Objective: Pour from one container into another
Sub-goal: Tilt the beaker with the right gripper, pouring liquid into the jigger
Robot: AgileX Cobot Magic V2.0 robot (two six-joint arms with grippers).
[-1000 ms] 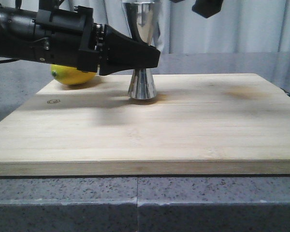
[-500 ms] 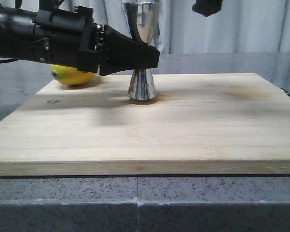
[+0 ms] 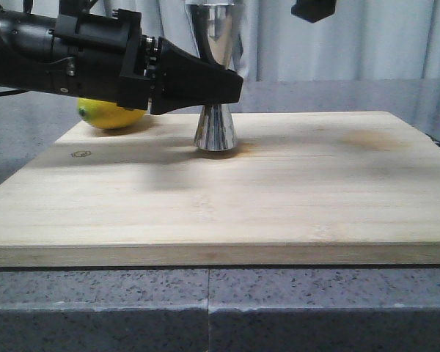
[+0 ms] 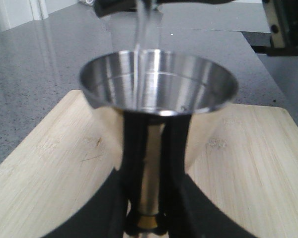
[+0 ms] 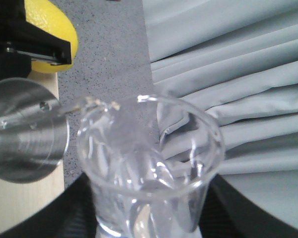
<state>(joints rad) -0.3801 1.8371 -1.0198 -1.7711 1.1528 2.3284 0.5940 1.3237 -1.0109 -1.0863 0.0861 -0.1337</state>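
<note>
Left gripper (image 3: pixel 231 86) clamping jigger (image 3: pixel 215 128) at frame centre on board (image 3: pixel 279 191), right gripper (image 5: pixel 149 218) gripping tilted beaker (image 5: pixel 149 168), thin stream (image 4: pixel 139 29) falling into jigger, lemon (image 3: pixel 110 115) at left.

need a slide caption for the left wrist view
Left hand steadies the steel jigger as a clear stream falls into its cup.

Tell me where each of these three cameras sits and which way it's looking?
Front view: low at the table's near edge, facing forward across the wooden board; the left gripper clamps the jigger.
Left wrist view: on the left arm, looking along its fingers down into the jigger's cup, where a thin stream lands.
Right wrist view: on the right arm, looking over the tipped beaker it holds.
Shared: all three show the jigger; front and right wrist views show the lemon.
</note>
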